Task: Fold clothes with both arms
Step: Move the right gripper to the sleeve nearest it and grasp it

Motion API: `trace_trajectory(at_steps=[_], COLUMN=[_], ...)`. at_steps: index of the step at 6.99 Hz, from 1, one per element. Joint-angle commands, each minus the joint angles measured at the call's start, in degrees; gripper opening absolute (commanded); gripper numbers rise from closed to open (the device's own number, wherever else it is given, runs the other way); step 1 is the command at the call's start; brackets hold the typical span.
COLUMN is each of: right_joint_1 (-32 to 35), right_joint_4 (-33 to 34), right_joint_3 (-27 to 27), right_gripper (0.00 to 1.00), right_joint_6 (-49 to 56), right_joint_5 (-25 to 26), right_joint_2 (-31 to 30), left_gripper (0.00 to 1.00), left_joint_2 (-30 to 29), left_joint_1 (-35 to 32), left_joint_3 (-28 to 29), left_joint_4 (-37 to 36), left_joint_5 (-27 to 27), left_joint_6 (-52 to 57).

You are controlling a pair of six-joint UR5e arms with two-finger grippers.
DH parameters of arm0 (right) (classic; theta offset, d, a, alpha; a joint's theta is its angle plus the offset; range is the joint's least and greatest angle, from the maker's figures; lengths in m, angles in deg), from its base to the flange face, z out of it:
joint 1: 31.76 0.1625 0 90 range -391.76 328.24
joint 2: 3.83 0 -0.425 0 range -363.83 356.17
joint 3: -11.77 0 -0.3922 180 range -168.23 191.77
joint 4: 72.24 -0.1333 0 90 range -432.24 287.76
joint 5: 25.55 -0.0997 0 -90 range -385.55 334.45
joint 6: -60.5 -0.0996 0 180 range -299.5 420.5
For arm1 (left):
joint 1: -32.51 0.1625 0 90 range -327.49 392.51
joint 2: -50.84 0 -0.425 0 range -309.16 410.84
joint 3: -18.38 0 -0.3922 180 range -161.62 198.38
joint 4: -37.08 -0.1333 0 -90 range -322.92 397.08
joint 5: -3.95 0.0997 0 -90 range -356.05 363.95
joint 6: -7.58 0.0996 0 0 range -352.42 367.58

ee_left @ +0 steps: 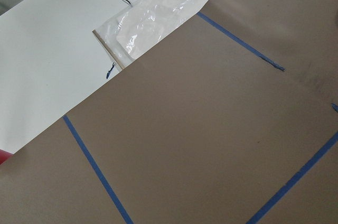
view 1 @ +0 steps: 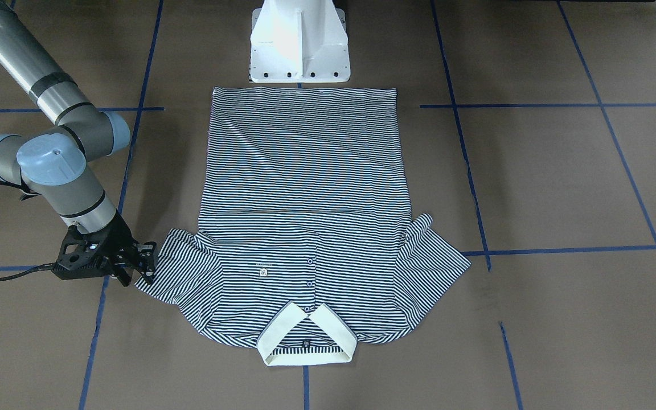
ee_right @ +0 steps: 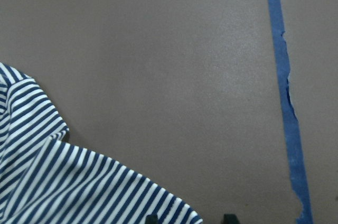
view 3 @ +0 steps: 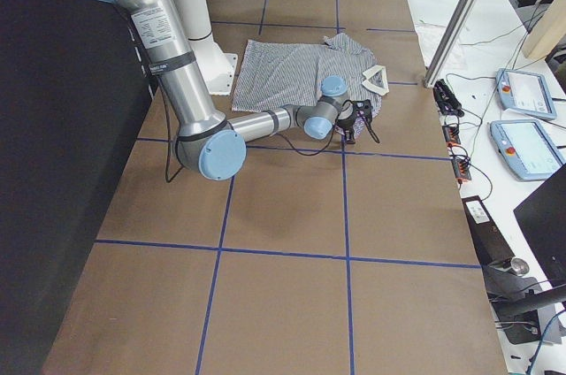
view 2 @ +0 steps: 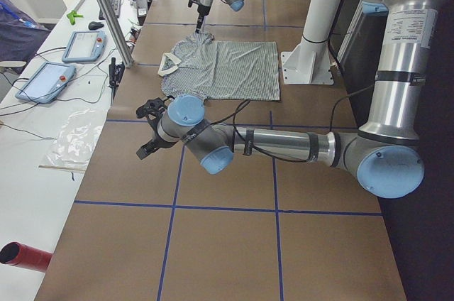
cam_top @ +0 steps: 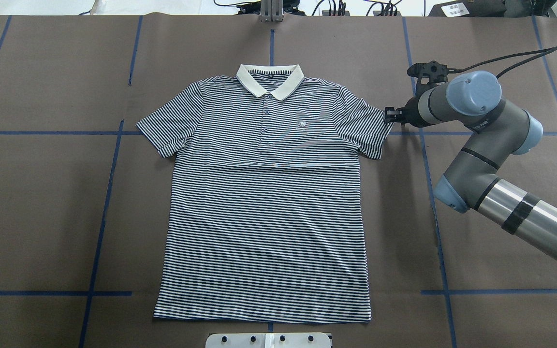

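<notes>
The right arm point(view 1: 60, 171) is made of round tubes: brushed silver on the long link and matte grey around the joints. Each joint is closed by a light blue cap. A black band point(view 1: 50, 82) rings the silver tube well behind the claw. The right claw point(view 1: 137, 273) is black and angular, with two short fingers. A black braided cable point(view 1: 9, 275) leaves the rear of it. The left arm point(view 2: 284, 145) has the same grey-silver tubes and blue caps, a white printed label on its upright link, and a black left claw point(view 2: 147, 130). Far from both claws, the white pedestal base point(view 1: 299, 42) has a row of dark bolt holes along its flange.
</notes>
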Motion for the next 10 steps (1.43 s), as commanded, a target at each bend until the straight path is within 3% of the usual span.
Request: trace_trajectory(at_steps=[1, 4, 5, 6, 8, 10], right_joint_1=[-0.07, -0.07, -0.5, -1.47, -6.73, -9.64], right_joint_4=[0.48, 11.51, 17.91, 24.32, 31.04, 30.63], right_joint_3=[0.65, 8.27, 11.26, 11.55, 5.88, -8.94], right_gripper=[0.0, 0.0, 0.0, 0.0, 0.0, 0.0], right_joint_6=[-2.33, -2.7, -4.97, -8.73, -18.82, -27.37], right_joint_5=[-0.01, -0.01, 0.08, 2.16, 9.1, 15.17], right_joint_2=[0.13, 0.74, 1.87, 6.23, 17.38, 29.16], left_gripper=[1.0, 1.0, 1.0, 1.0, 1.0, 1.0], left_joint_2=[0.09, 0.35, 0.35, 0.35, 0.44, 0.44], left_joint_1=[-0.08, 0.01, 0.01, 0.01, 0.01, 0.01], left_joint_3=[0.0, 0.09, 0.09, 0.09, 0.0, 0.0], left_joint_4=[0.0, 0.7, 0.7, 0.7, 0.7, 0.79], left_joint_5=[0.02, 0.02, 0.02, -0.07, -0.07, 0.02], left_joint_6=[0.0, 0.0, 0.0, 0.0, 0.0, 0.0])
